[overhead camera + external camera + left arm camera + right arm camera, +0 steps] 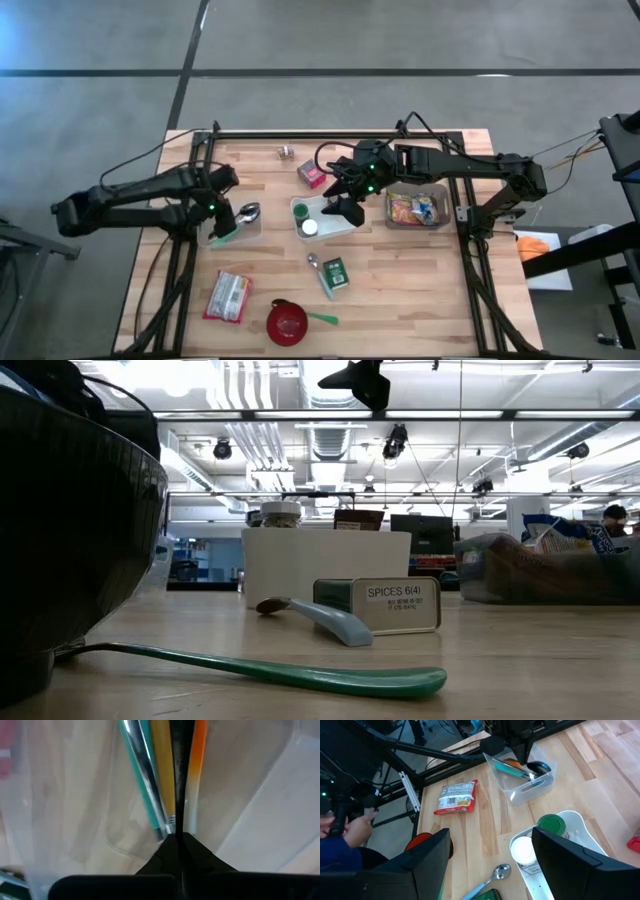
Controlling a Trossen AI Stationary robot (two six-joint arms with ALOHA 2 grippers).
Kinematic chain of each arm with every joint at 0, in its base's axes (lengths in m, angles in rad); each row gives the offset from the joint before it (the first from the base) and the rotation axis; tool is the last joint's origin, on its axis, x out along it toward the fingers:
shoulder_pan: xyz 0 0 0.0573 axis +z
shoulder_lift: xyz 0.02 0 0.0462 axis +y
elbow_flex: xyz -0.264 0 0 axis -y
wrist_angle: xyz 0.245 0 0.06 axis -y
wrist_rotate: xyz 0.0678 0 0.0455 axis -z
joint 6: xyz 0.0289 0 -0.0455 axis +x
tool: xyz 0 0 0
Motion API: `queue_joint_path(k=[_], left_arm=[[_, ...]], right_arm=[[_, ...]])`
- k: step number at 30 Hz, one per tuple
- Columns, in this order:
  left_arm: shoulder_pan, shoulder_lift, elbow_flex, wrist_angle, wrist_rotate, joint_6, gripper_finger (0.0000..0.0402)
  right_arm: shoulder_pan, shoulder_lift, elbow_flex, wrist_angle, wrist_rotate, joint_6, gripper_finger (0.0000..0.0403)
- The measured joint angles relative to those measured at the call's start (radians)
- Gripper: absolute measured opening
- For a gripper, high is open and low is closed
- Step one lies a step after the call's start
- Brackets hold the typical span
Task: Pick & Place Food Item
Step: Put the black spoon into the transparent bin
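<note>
Wooden counter (pixel 420 290), butcher-block planks, carrying all items listed.

Right pincer (pixel 347 205): fingers spread apart, nothing between them, hovering over the white tray (pixel 340 228).

Left pincer (pixel 222 222): fingers pressed together, tip down inside the clear utensil bin (pixel 250 228); the left wrist view shows it among utensil handles, teal, yellow and orange, but whether it grips one cannot be told.

Clear snack tub (pixel 417 209): just beside the right pincer, on its arm's side, filled with colourful packets.

White tray: directly under the right pincer; holds a green-lidded jar (pixel 551 825) and a white-lidded jar (pixel 524 849).

Red-and-white food packet (pixel 228 296): lying flat, well apart from both pincers, nearer the left one.

Red bowl (pixel 287 322): at the counter's near edge, a green spoon (pixel 322 318) touching it.

Pink packet (pixel 311 174): just beyond the right pincer.

Green spice tin (pixel 335 272): near the tray, a metal spoon (pixel 318 272) beside it.

Small jar (pixel 286 152): far edge.
</note>
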Motion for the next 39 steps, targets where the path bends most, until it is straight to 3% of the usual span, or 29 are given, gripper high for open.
queue_joint_path(k=[14, 28, 39], left_arm=[[-0.001, 0.106, 0.002, 0.159, 0.038, 0.014, 0.0], [-0.001, 0.106, 0.003, 0.099, 0.045, 0.086, 0.0], [-0.002, 0.112, -0.003, 0.038, 0.067, 0.038, 0.0]], right_arm=[[0.0, 0.0, 0.0, 0.0, 0.0, 0.0, 0.0277], [0.0, 0.0, 0.0, 0.0, 0.0, 0.0, 0.0277], [0.0, 0.0, 0.0, 0.0, 0.0, 0.0, 0.0277]])
